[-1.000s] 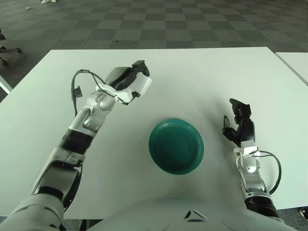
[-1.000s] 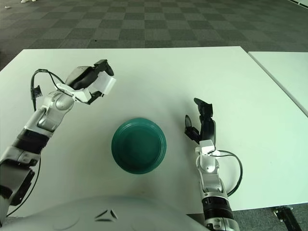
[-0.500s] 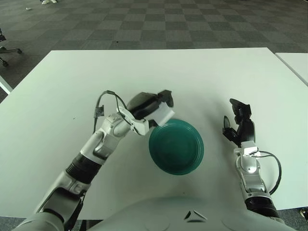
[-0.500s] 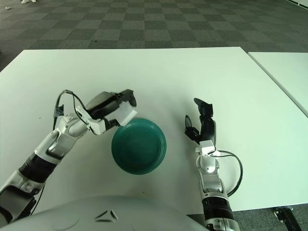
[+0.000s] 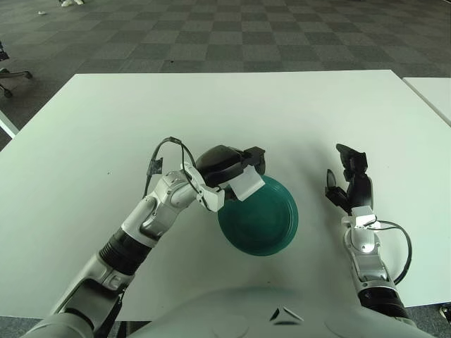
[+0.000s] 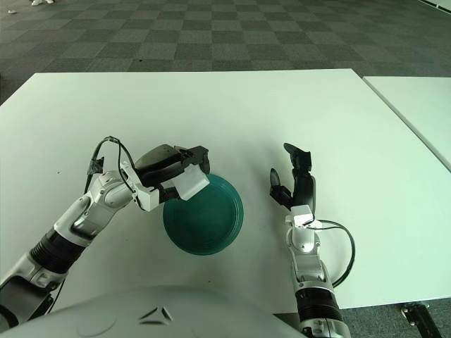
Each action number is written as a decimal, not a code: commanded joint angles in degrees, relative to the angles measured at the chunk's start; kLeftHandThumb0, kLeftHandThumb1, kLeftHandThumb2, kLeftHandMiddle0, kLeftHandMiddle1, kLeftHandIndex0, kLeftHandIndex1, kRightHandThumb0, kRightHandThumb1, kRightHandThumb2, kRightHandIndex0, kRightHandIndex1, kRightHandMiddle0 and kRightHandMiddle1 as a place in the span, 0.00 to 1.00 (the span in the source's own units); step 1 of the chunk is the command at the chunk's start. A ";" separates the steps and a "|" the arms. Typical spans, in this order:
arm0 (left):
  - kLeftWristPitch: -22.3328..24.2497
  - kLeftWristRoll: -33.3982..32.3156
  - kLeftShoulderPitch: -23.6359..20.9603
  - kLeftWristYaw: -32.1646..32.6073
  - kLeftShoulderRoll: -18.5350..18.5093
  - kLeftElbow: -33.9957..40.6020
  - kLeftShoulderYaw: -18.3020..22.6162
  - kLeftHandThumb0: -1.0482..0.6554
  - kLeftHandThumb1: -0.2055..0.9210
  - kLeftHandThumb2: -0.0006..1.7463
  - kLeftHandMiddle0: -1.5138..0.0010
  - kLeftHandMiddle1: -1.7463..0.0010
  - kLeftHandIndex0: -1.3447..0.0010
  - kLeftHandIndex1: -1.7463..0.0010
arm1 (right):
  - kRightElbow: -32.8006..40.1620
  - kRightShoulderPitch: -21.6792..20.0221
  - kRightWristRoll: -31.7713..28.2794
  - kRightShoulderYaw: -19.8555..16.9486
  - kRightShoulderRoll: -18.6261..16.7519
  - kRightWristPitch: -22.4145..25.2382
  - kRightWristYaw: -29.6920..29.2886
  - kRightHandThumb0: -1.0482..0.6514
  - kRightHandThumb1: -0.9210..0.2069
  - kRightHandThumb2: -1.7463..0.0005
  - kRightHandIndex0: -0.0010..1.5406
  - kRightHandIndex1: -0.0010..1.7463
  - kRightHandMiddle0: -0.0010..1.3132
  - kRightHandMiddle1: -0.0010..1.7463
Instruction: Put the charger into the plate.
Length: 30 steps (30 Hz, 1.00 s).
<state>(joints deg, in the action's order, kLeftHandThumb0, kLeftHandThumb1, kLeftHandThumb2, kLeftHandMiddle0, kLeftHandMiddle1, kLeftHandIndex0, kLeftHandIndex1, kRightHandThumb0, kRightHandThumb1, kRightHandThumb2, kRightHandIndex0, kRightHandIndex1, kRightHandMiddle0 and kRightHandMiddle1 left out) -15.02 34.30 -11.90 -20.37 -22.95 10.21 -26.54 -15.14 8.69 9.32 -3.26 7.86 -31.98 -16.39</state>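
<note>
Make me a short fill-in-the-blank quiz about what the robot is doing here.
1. The white charger is held by the robot's ____ hand.
2. The plate is ____ in colour.
3. The charger hangs over the plate's ____ edge.
4. The right hand holds ____.

Answers: left; green; left; nothing

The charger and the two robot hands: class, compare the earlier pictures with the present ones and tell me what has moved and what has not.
The left robot hand, gripping the white charger throughout, swung from the far left of the table towards the robot and rightwards; the charger now hangs over the green plate's left rim. Nothing was let go. The plate and the right robot hand, raised at the right, stayed put.
</note>
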 commanded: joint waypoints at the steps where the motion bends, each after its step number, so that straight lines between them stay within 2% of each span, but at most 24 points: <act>1: 0.17 -0.60 1.49 -2.20 -0.02 2.25 -1.19 0.61 0.23 0.93 0.48 0.01 0.56 0.00 | -5.92 6.33 1.75 1.83 -3.01 -0.72 -0.71 0.16 0.00 0.63 0.18 0.00 0.00 0.54; 8: -0.73 -1.48 3.20 -4.21 0.40 4.04 -2.72 0.61 0.23 0.92 0.47 0.01 0.56 0.00 | -5.62 6.61 2.26 2.18 -3.34 -0.68 -1.19 0.16 0.00 0.63 0.18 0.00 0.00 0.54; 12: -2.90 -1.29 2.95 -4.10 0.69 3.22 -3.90 0.61 0.23 0.92 0.47 0.01 0.56 0.00 | -5.68 6.63 2.47 2.42 -3.48 -0.69 -1.49 0.16 0.00 0.63 0.18 0.00 0.00 0.54; 19: -6.80 3.31 1.00 -3.58 -0.21 1.73 -5.85 0.61 0.21 0.94 0.46 0.01 0.54 0.00 | -5.83 6.46 2.77 2.79 -3.63 -0.57 -2.00 0.16 0.00 0.63 0.18 0.00 0.00 0.54; 21: -7.55 4.80 0.65 -3.32 -0.37 1.62 -6.08 0.61 0.19 0.92 0.45 0.00 0.44 0.12 | -5.91 6.43 2.80 2.85 -3.64 -0.59 -2.10 0.16 0.00 0.63 0.18 0.00 0.00 0.54; 22: -7.89 5.34 0.59 -3.18 -0.40 1.48 -6.11 0.61 0.21 0.91 0.49 0.00 0.47 0.08 | -6.10 6.37 2.85 2.90 -3.66 -0.65 -2.19 0.16 0.00 0.63 0.18 0.00 0.00 0.54; 25: -8.96 7.55 -0.05 -3.37 -0.87 1.66 -6.32 0.61 0.27 0.88 0.55 0.00 0.51 0.03 | -6.51 6.13 3.00 3.01 -3.76 -0.71 -2.41 0.16 0.00 0.63 0.18 0.00 0.00 0.54; 30: -10.05 8.59 -0.57 -3.79 -0.95 0.73 -6.52 0.61 0.32 0.86 0.59 0.00 0.54 0.02 | -7.15 5.74 3.27 3.18 -3.92 -0.77 -2.78 0.16 0.00 0.63 0.18 0.00 0.00 0.54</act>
<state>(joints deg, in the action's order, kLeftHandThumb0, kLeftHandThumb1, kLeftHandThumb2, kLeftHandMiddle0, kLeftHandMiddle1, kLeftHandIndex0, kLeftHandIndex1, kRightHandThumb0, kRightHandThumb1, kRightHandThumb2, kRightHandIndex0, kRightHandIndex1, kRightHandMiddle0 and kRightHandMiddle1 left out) -24.29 41.86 -11.37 -24.18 -23.43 11.67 -32.69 -14.92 8.72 11.29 -2.41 7.79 -31.99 -18.52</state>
